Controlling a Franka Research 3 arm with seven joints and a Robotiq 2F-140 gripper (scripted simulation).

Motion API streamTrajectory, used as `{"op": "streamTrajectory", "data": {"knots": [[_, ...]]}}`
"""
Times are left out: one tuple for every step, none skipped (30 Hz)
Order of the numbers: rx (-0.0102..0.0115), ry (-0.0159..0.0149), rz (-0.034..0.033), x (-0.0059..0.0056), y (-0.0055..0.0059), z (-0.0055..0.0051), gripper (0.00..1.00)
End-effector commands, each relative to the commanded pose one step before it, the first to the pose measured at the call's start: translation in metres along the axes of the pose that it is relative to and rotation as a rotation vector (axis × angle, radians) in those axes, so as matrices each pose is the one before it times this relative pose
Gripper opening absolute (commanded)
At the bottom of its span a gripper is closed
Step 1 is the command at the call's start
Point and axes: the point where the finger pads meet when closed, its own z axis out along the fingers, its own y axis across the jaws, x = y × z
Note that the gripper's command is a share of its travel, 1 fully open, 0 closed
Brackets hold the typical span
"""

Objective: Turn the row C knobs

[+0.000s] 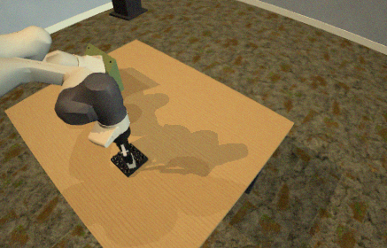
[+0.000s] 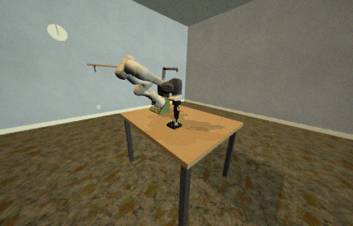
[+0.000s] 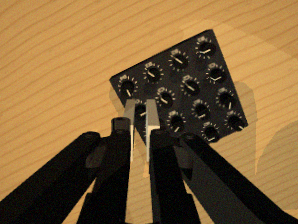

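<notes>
In the top view, the knob box lies low and left of centre on the wooden table, which serves as the surface. The Franka arm reaches in from the left edge, bringing the hand down over it, presumably for straight access to one knob. The fingers hide part of the panel, and marks and names are too small to read.

In the exterior view, the box sits flat in the middle of the frame, presumably on its feet, with the hand upright above it. That pose suits twisting about a knob's own axis. No knob setting can be made out, nor the feet or socket.

In the wrist view, the names lie above their knobs, so the upper edge should be the front and the upper row D. The hand appears open above knob C4, seen in the narrow gap left of centre; the close fit probably spares its neighbours, though there is no pad contact yet. The fingers cover knobs toward the box's lower left corner. C4's line is partly visible, its exact mark unclear.
</notes>
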Motion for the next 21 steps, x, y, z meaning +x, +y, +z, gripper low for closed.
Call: {"op": "streamTrajectory", "data": {"knots": [[0.00212, 0.00013, 0.15635, -0.00027, 0.00085, 0.00163, 0.05], [0.0, 0.0, 0.01449, 0.0, 0.0, 0.0, 0.05], [0.0, 0.0, 0.01448, 0.0, 0.0, 0.0, 0.05], [0.0, 0.0, 0.01448, 0.0, 0.0, 0.0, 0.05], [0.0, 0.0, 0.01448, 0.0, 0.0, 0.0, 0.05], [0.0, 0.0, 0.01448, 0.0, 0.0, 0.0, 0.05], [0.0, 0.0, 0.01448, 0.0, 0.0, 0.0, 0.05], [0.0, 0.0, 0.01448, 0.0, 0.0, 0.0, 0.05], [0.0, 0.0, 0.01448, 0.0, 0.0, 0.0, 0.05], [0.0, 0.0, 0.01448, 0.0, 0.0, 0.0, 0.05], [0.0, 0.0, 0.01448, 0.0, 0.0, 0.0, 0.05], [0.0, 0.0, 0.01448, 0.0, 0.0, 0.0, 0.05], [0.0, 0.0, 0.0, 0.0, 0.0, 0.0, 0.05], [0.0, 0.0, 0.0, 0.0, 0.0, 0.0, 0.05], [0.0, 0.0, 0.027, 0.0, 0.0, 0.0, 0.05], [0.0, 0.0, 0.02546, 0.0, 0.0, 0.0, 0.05], [0.0, 0.0, 0.01438, 0.0, 0.0, 0.0, 0.05], [0.0, 0.0, 0.01452, 0.0, 0.0, 0.0, 0.05], [0.0, 0.0, 0.01451, 0.0, 0.0, 0.0, 0.05], [0.0, 0.0, 0.0145, 0.0, 0.0, 0.0, 0.05], [0.0, 0.0, 0.01451, 0.0, 0.0, 0.0, 0.05]]}}
